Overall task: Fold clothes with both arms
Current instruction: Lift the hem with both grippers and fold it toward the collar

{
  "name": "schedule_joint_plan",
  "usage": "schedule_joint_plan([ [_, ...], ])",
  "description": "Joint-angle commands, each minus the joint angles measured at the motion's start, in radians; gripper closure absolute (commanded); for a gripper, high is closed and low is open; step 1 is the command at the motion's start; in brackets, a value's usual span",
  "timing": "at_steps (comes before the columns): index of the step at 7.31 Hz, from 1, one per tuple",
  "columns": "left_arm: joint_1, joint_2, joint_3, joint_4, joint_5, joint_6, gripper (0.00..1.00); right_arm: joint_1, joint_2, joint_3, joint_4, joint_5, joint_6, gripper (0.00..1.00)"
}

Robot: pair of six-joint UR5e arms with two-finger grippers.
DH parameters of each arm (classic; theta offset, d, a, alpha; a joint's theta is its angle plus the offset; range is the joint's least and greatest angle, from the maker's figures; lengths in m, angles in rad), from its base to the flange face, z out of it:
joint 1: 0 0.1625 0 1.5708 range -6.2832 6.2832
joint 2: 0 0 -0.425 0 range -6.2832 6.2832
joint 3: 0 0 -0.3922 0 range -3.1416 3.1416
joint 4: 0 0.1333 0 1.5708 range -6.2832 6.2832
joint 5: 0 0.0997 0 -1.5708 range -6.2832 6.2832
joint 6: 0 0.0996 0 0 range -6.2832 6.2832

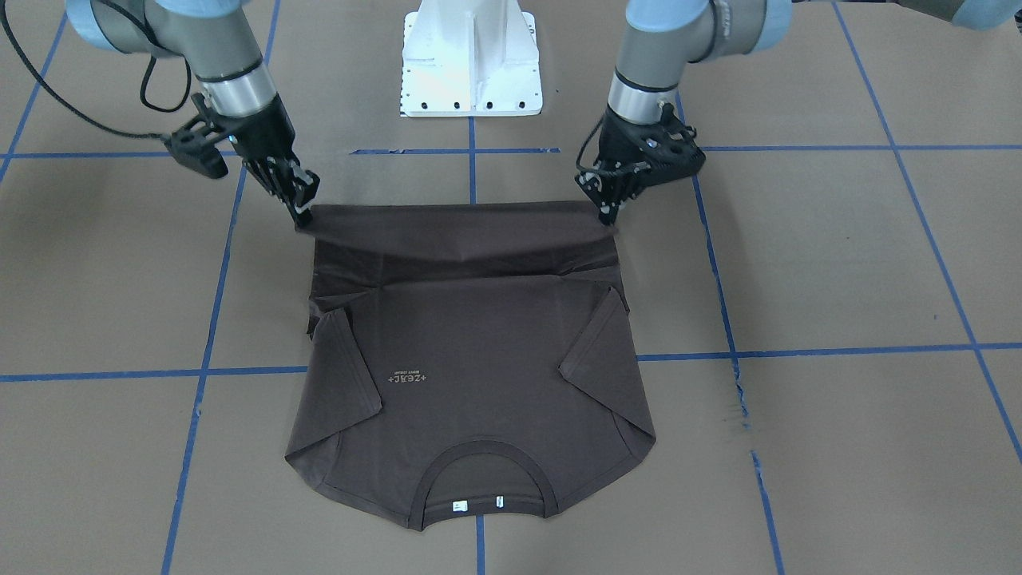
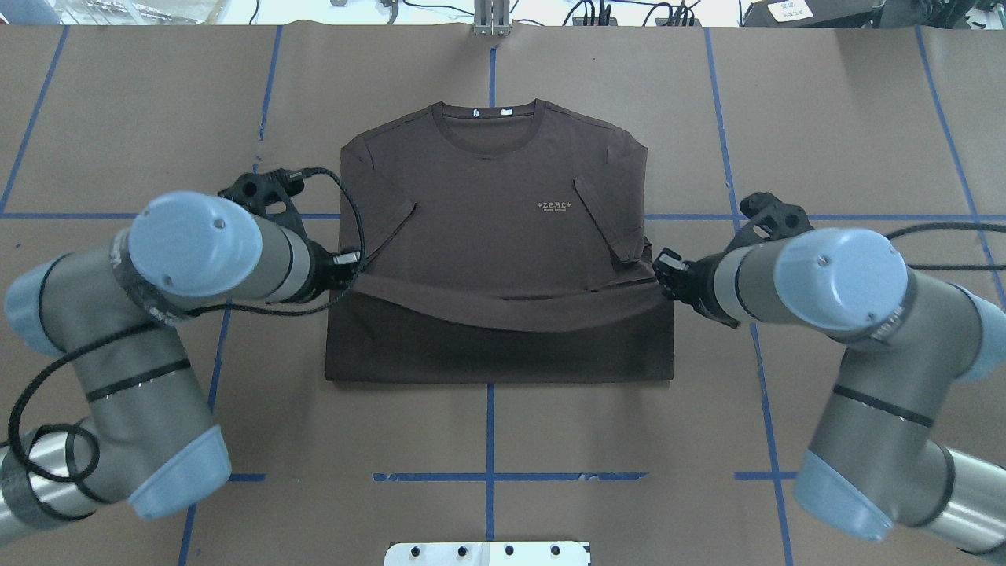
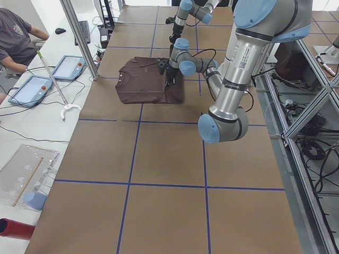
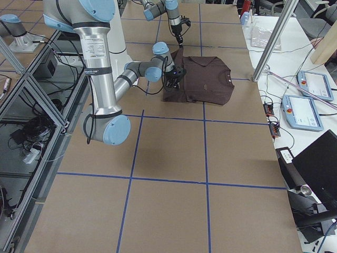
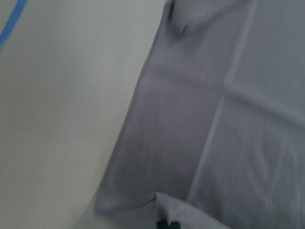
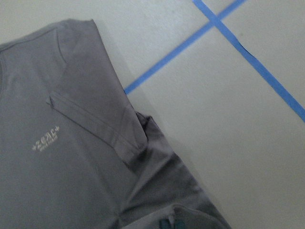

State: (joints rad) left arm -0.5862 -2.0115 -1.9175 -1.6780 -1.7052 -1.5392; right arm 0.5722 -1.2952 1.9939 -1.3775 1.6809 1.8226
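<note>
Front view: left gripper (image 1: 611, 209) and right gripper (image 1: 302, 209) each clamp a hem corner of the T-shirt (image 1: 479, 343). The hem is raised and sags between the jaws, with the collar well beyond them. Judged risk: the slack creases, or a corner slips, if the arms travel unevenly.
Overhead: brown-paper table (image 2: 825, 118), blue tape grid (image 2: 490, 424) on it.
Left side view: person (image 3: 16, 37) seated, tablets (image 3: 69, 67) nearby.

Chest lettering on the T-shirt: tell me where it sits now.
In the overhead view the chest lettering sits right of centre on the T-shirt, below the collar, just left of the folded-in sleeve.
</note>
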Motion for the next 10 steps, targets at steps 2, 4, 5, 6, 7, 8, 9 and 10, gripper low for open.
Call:
schedule_joint_plan([
  [2,-0.133,-0.097,0.367,-0.328,0.007,0.048,1.0,0.187,0.238,-0.309,-0.06,0.009,-0.214,1.0],
  [4,-0.136,-0.22,0.595,-0.347,0.028,0.076,1.0,0.193,0.347,-0.539,0.048,0.008,-0.23,1.0],
  [5,-0.145,-0.245,0.636,-0.371,0.062,0.129,1.0,0.193,0.349,-0.597,0.116,0.008,-0.229,1.0],
  [6,-0.152,-0.245,0.647,-0.388,0.062,0.137,1.0,0.192,0.362,-0.621,0.13,0.008,-0.229,1.0],
  [7,-0.168,-0.253,0.647,-0.39,0.062,0.165,1.0,0.193,0.407,-0.673,0.13,0.008,-0.229,1.0],
  [8,-0.187,-0.254,0.647,-0.39,0.061,0.197,1.0,0.198,0.418,-0.694,0.132,0.008,-0.232,1.0],
  [9,-0.193,-0.254,0.647,-0.391,0.061,0.206,1.0,0.198,0.425,-0.71,0.132,0.008,-0.233,1.0],
  [10,-0.199,-0.254,0.647,-0.393,0.061,0.208,1.0,0.212,0.441,-0.721,0.132,0.008,-0.233,1.0],
])
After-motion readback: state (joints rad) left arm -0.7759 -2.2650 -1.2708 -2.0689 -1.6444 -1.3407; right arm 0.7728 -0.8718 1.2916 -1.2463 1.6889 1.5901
